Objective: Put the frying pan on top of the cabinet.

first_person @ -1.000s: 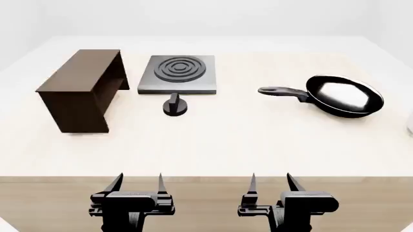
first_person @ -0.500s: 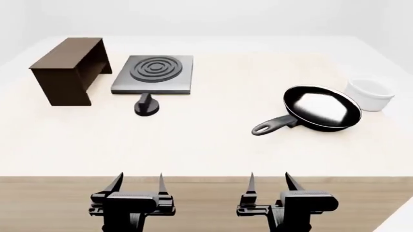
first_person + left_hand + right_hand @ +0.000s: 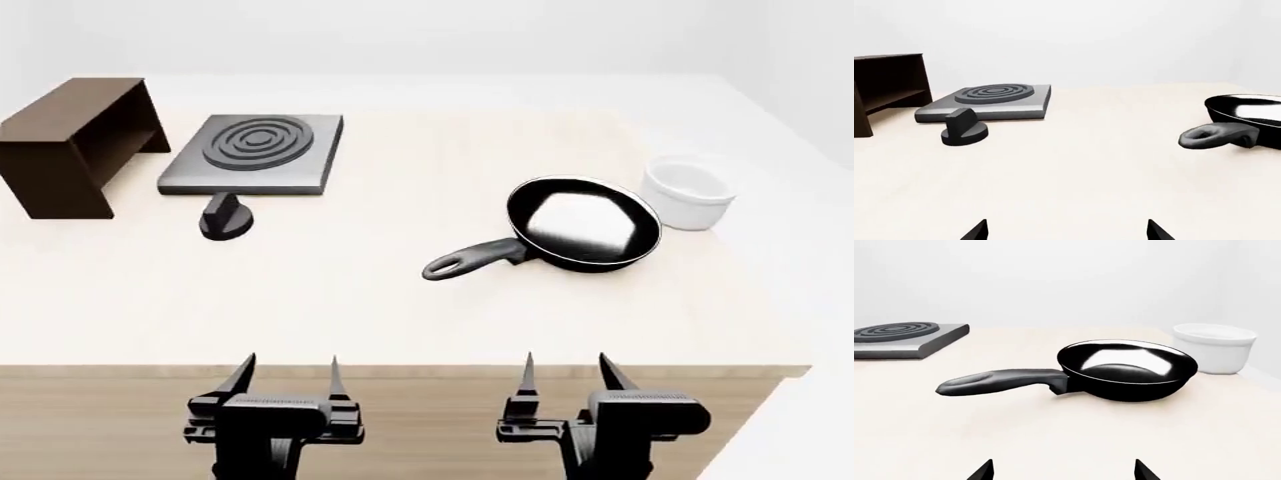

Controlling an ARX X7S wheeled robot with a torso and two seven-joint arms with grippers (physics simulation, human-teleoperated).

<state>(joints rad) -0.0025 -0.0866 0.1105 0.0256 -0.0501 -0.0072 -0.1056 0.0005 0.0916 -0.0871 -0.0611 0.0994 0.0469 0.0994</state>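
Observation:
The black frying pan (image 3: 583,225) sits on the table right of centre, its dark grey handle (image 3: 470,260) pointing toward me and to the left. It fills the middle of the right wrist view (image 3: 1126,368), and its handle and rim show in the left wrist view (image 3: 1234,127). The dark brown cabinet (image 3: 74,143) stands at the far left, open side facing right; it also shows in the left wrist view (image 3: 887,87). My left gripper (image 3: 287,378) and right gripper (image 3: 570,374) are both open and empty, side by side at the table's near edge.
A square grey ringed plate (image 3: 251,152) lies right of the cabinet, with a small black knob (image 3: 224,217) in front of it. A white bowl (image 3: 689,193) stands just right of the pan. The table's right edge (image 3: 787,330) is close to the right gripper.
The head view has swung right: cabinet, plate and knob slid left in the picture and the white bowl came fully into view. Between the two earlier frames the pan's handle turned toward me. The grippers stay open.

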